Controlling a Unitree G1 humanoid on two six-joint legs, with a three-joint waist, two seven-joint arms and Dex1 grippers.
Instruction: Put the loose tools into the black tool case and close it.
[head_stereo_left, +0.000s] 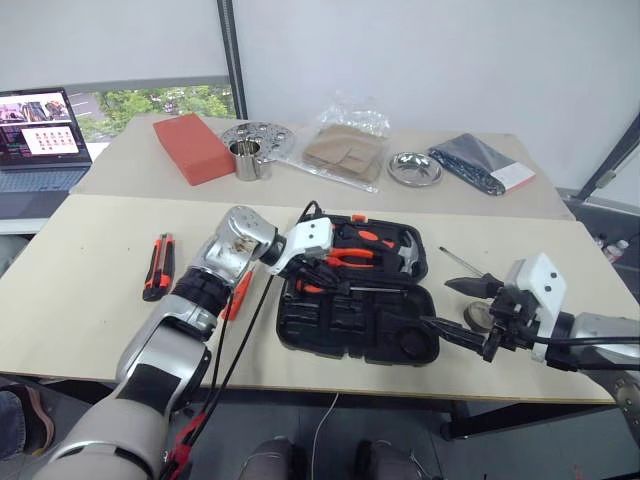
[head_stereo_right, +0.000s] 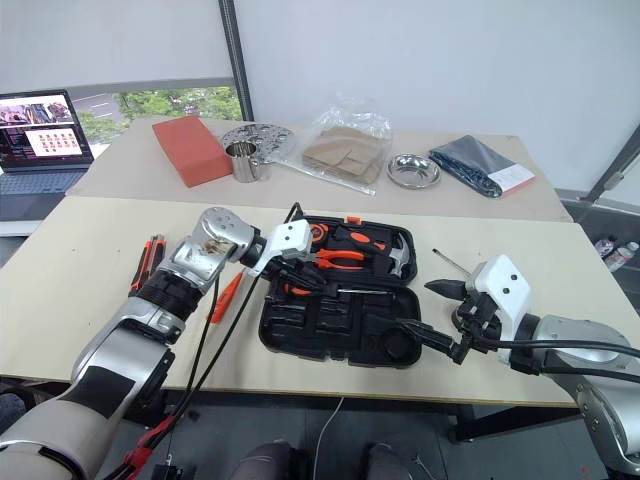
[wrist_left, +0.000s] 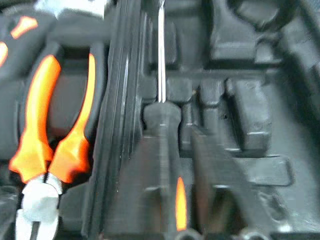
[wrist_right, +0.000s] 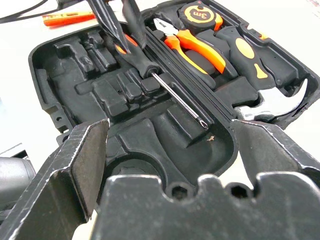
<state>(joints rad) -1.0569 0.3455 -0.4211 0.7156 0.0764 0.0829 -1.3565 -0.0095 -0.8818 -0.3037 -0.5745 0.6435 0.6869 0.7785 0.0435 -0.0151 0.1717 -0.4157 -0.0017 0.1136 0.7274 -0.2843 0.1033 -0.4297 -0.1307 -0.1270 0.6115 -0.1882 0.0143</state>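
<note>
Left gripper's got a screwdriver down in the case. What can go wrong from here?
1. The left gripper is shut on the screwdriver, whose shaft lies along the black tool case's hinge ridge; if it isn't in a recess, the lid may not close.
2. The utility knife, tester screwdriver and second screwdriver lie on the table; closing early would leave them out.
3. The open right gripper hovers beside the case and may nudge it.

Tool case (head_stereo_left: 340, 330): black. Pliers (wrist_right: 192, 42): orange handles, steel jaws. Utility knife (head_stereo_left: 158, 266): orange-black. Tester screwdriver (head_stereo_right: 226, 296): orange. Screwdriver (wrist_right: 165, 85): black handle, steel shaft. Block (head_stereo_left: 192, 147): red. Bowl (head_stereo_left: 415, 168): silver.
</note>
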